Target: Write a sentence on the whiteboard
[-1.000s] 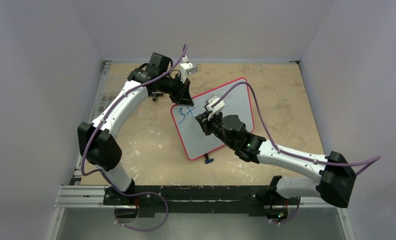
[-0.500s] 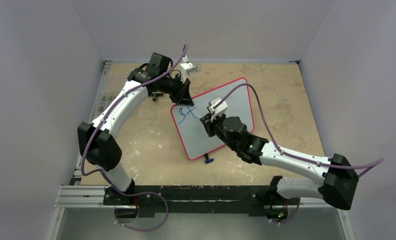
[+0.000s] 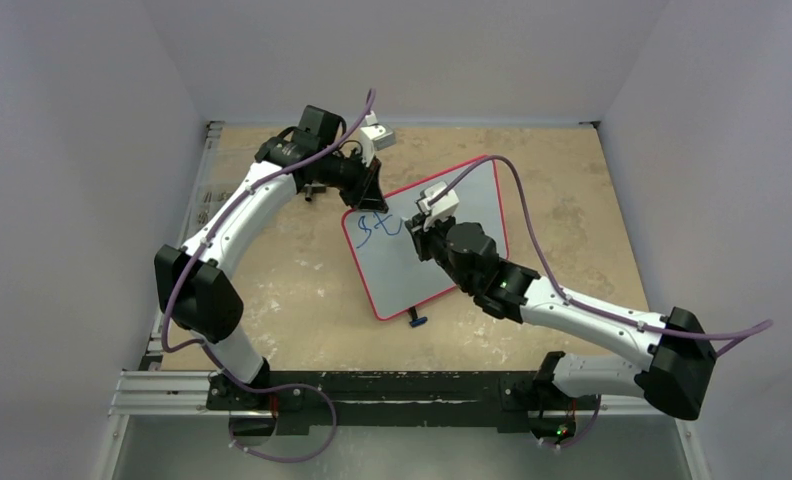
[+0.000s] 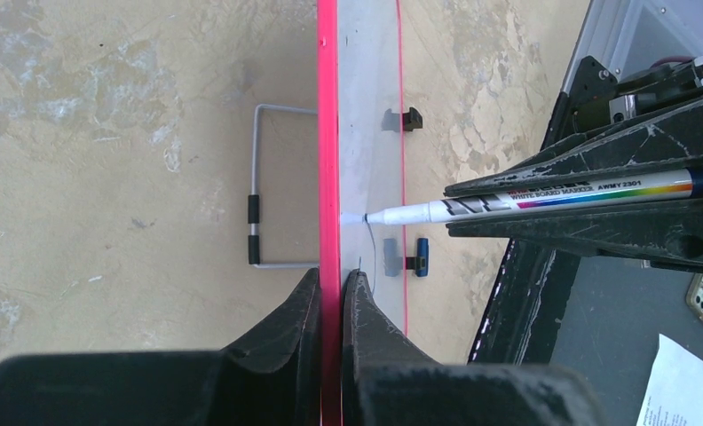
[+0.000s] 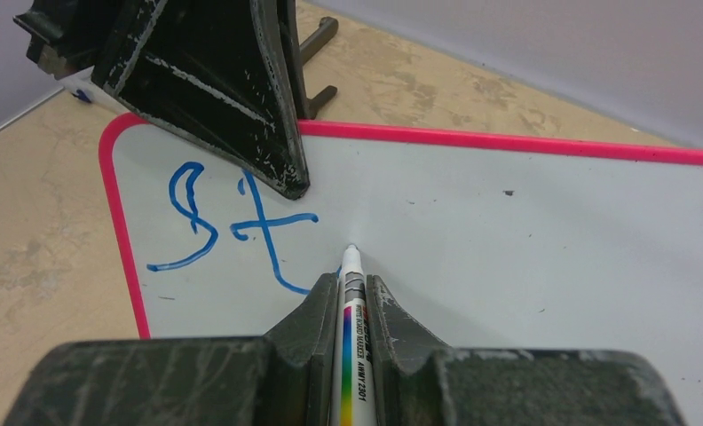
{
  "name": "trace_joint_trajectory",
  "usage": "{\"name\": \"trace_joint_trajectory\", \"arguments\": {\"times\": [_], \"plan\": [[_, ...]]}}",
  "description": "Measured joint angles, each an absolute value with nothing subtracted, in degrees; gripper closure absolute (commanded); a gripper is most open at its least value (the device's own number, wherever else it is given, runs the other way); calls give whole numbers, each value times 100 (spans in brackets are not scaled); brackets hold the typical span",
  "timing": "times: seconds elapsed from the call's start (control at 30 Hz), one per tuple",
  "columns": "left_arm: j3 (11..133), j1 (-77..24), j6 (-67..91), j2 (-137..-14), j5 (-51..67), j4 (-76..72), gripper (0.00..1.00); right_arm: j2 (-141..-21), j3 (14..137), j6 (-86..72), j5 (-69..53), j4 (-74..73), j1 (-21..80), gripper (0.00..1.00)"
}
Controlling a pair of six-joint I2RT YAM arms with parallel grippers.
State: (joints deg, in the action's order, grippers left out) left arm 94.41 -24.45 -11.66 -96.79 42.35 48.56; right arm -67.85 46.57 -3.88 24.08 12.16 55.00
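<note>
Right, from above: the whiteboard [image 3: 397, 275] sits mid-tabletop [image 3: 292, 290], turned at a slant. My left pincer [image 3: 374, 192] is clamped on its far edge. My right pincer [image 3: 419, 230] hangs over the face, just beside the blue sentence [image 3: 372, 226], which is only 2 letters long.

From my left wrist I see the board edge-on. My 2 black fingers pinch the thin red-pink frame, and a bent wire stand [image 4: 257, 222] props the back. The marker [image 4: 525, 200] is a slim white plastic barrel with a rainbow band, and its tip is at the glossy face.

From my right wrist, my pincer is closed narrow along that barrel. The tip sits just right of "St"; I cannot tell whether it touches.

I judge the board light, stiff and slick. It could skate or rock on its stand under pen pressure, so the rim is the place to hold it, never the face. The smooth, round marker could twist in my grip, so I should press lightly.
</note>
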Motion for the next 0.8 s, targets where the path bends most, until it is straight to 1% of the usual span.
{"name": "trace_joint_trajectory", "arguments": {"times": [0.2,0.47,0.8], "plan": [[9441,-2464,-1166,-9657,4235,4871,100,-6615,4733,-384,2414,1013,5478,100],[9452,-2482,-1175,-9649,4219,4888,100,-5859,4646,-388,2565,1118,5439,100],[9461,-2491,-1175,-9649,4211,4897,100,-5942,4528,-384,2440,1190,5092,100]]}}
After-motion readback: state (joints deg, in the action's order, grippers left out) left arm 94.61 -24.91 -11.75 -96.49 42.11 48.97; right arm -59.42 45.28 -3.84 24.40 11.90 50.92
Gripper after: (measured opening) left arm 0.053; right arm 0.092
